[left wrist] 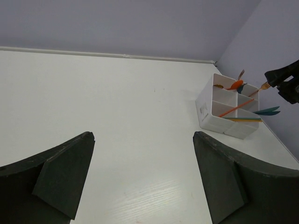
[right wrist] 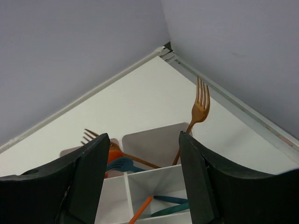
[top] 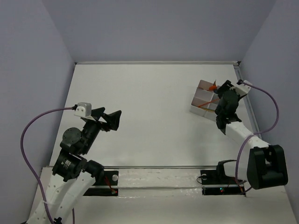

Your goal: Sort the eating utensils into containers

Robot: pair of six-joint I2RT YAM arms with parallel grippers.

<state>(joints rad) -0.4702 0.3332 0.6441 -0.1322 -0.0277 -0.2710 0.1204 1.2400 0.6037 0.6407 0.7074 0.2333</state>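
Observation:
The white four-compartment box (top: 201, 97) stands at the far right of the table. My right gripper (right wrist: 144, 140) hangs open just above it, with nothing between its fingers. A brown-orange fork (right wrist: 200, 106) leans upright in the box's (right wrist: 154, 140) far right compartment, clear of the fingers. A second fork (right wrist: 89, 136) and a teal fork (right wrist: 119, 164) lean from the same compartment over the divider, towards an orange spoon in the far left compartment. An orange stick (right wrist: 143, 209) and teal utensils (right wrist: 172, 200) lie in the near ones. My left gripper (left wrist: 144, 136) is open over bare table, far from the box (left wrist: 211, 119).
The table's raised back edge (right wrist: 117, 77) and right edge rail (right wrist: 243, 109) meet in a corner just beyond the box. Purple walls close in the back and both sides. A purple cable (top: 273, 105) loops off the right arm.

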